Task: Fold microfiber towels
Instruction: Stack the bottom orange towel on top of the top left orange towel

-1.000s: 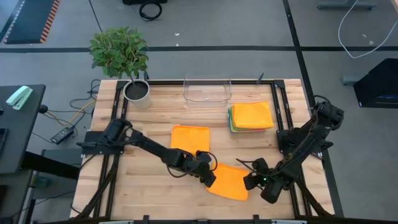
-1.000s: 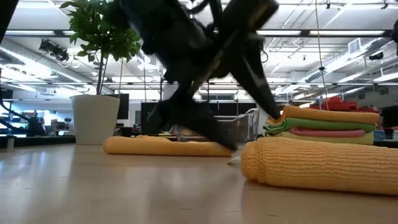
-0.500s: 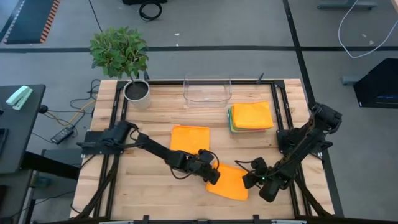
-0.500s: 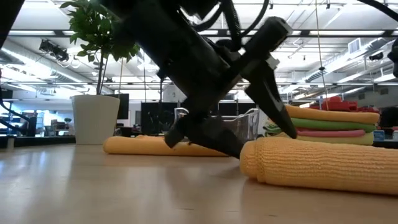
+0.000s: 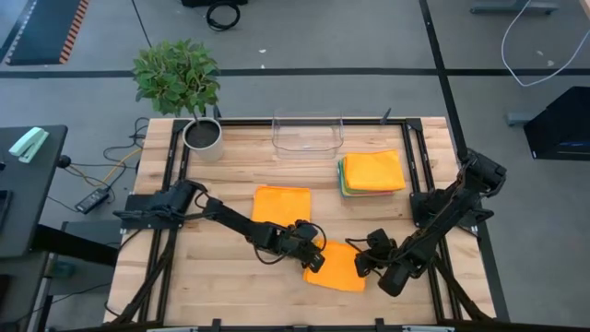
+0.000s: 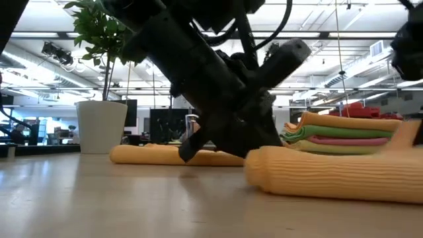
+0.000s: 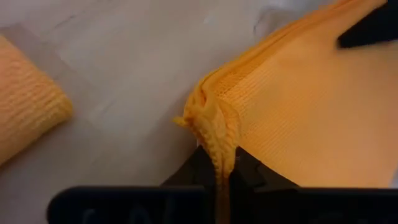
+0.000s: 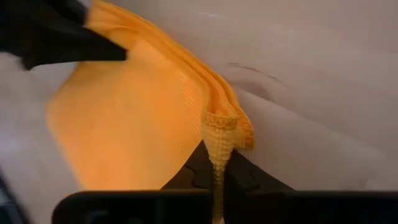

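Note:
An orange microfiber towel (image 5: 336, 269), folded over, lies near the table's front edge, also seen in the low view (image 6: 330, 175). My left gripper (image 5: 317, 260) is shut on its far left corner. My right gripper (image 5: 362, 265) is shut on its far right corner. A second folded orange towel (image 5: 282, 205) lies flat at mid-table. A stack of towels (image 5: 373, 172), orange on top with green, pink and yellow edges below, rests at the back right. My left gripper pinches the towel's far left corner (image 7: 217, 152) between its two fingers, several layers bunched into a ridge. The fingers slant down from the table's left. Most of the rest of the towel lies on the table. My right gripper pinches the towel's far right corner (image 8: 217, 144) between its two fingers, several layers gathered together. The fingers slant down from the table's right. The cloth by the corner is pulled up off the table into a peak.
A clear plastic bin (image 5: 307, 134) stands at the far edge, and a potted plant (image 5: 201, 134) at the far left corner. Bare wood lies left of the near towel and between the two orange towels.
Both grippers have sunk onto the near orange towel and shut on its two far corners, the right one also closing in toward the towel. The pinched corners have bunched up, and the towel has shifted slightly toward the table's left.

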`<state>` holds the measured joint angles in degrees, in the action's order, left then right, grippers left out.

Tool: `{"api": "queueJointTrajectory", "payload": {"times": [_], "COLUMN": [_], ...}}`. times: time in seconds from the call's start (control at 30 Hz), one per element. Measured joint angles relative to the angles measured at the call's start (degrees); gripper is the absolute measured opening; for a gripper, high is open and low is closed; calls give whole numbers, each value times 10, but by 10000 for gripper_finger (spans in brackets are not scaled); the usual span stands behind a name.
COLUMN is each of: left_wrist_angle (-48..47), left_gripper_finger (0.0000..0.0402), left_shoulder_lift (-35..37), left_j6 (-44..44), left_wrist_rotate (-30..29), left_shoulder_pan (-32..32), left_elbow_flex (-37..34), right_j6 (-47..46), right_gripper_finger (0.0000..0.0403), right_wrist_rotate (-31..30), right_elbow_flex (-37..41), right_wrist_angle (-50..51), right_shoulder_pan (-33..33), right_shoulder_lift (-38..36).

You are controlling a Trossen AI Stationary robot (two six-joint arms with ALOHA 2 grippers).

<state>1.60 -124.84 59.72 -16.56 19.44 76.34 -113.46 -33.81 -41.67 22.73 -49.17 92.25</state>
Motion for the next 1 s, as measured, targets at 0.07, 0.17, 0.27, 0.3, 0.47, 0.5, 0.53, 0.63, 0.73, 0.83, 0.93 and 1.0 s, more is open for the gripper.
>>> {"api": "queueJointTrajectory", "payload": {"times": [0.07,0.17,0.27,0.3,0.47,0.5,0.53,0.63,0.73,0.83,0.93,1.0], "left_wrist_angle": [-16,-31,-109,-155,-337,-376,-413,-490,-539,-570,-555,-536], "left_gripper_finger": [19,11,11,12,11,11,11,11,11,11,11,11], "left_shoulder_lift": [20,72,133,152,250,260,264,261,259,257,260,260], "left_j6": [-26,-67,-77,-74,-26,-11,-1,1,-17,-38,-76,-93], "left_wrist_rotate": [-1,-13,-62,-85,-159,-164,-168,-175,-181,-186,-174,-152], "left_shoulder_pan": [2,8,19,25,37,36,33,17,-7,-36,-63,-80], "left_elbow_flex": [-3,-3,0,-1,1,1,1,-1,0,-2,-27,-56], "right_j6": [26,78,143,171,331,361,389,467,518,532,520,519], "right_gripper_finger": [9,7,7,6,5,5,5,5,5,4,4,4], "right_wrist_rotate": [-6,-22,-38,-42,-39,-36,-32,-5,50,94,120,126], "right_elbow_flex": [-15,-51,-101,-120,-199,-209,-215,-219,-213,-213,-212,-212], "right_wrist_angle": [7,40,85,96,101,97,94,41,-5,-23,-27,-47], "right_shoulder_pan": [6,23,56,72,176,199,225,301,369,410,431,438], "right_shoulder_lift": [-11,-35,-54,-57,-55,-54,-54,-54,-45,-19,7,24]}}
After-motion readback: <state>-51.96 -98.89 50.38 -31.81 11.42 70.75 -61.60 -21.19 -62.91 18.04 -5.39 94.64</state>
